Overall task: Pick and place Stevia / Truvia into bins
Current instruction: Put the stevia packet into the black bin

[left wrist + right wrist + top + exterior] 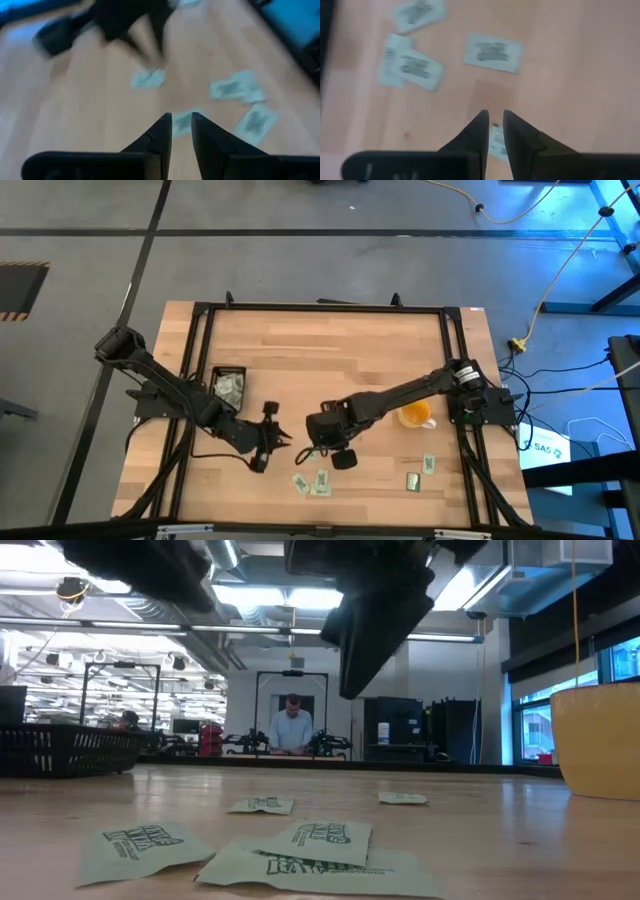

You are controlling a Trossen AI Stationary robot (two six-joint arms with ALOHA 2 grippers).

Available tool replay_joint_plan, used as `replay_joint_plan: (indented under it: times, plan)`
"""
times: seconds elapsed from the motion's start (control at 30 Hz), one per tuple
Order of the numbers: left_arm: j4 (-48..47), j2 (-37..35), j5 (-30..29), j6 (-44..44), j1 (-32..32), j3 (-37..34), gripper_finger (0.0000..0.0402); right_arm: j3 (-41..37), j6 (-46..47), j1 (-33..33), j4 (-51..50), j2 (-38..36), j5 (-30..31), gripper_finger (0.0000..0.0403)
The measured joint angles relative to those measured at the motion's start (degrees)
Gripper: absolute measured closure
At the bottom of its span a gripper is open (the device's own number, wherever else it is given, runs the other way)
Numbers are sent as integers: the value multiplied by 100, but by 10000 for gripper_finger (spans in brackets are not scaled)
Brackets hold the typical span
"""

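Several pale green and white sachets point(310, 482) lie flat near the table's near edge, two more point(420, 472) to their right. They also show in the low view point(320, 840). The black bin point(226, 370) sits on the left and holds several sachets point(231, 388). My left gripper point(282, 442) hovers between the bin and the loose sachets, its fingers point(162, 131) only narrowly apart. My right gripper point(325, 450) hangs above the table point(346, 692), also narrowly open point(494, 118). A sachet point(495, 142) shows through its gap; whether it touches it, I cannot tell.
A yellow cup point(415, 415) stands under the right arm, right of the grippers point(600, 740). A black frame point(320, 308) runs round the tabletop. Bare wood lies across the far half. A person point(292, 725) stands far off in the room behind.
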Motion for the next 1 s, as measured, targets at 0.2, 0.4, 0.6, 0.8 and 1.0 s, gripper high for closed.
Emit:
replay_joint_plan:
  times: [0.2, 0.4, 0.6, 0.8, 1.0]
  plan:
    - [741, 0, 83, 765, 7, -79, 333, 0, 1007, 321, -450, 32, 861, 342]
    - [699, 0, -105, 397, 7, -82, 339, -383, 1680, 422, -324, 72, 1134, 342]
    - [701, 0, -107, 492, 7, -82, 340, -883, 1894, 420, -106, 73, 1227, 342]
    - [702, 0, -110, 1157, 7, -82, 340, -1218, 1909, 385, 163, 72, 1226, 342]
    - [702, 0, -111, 1565, 7, -82, 345, -1452, 1902, 271, 325, 70, 1226, 342]
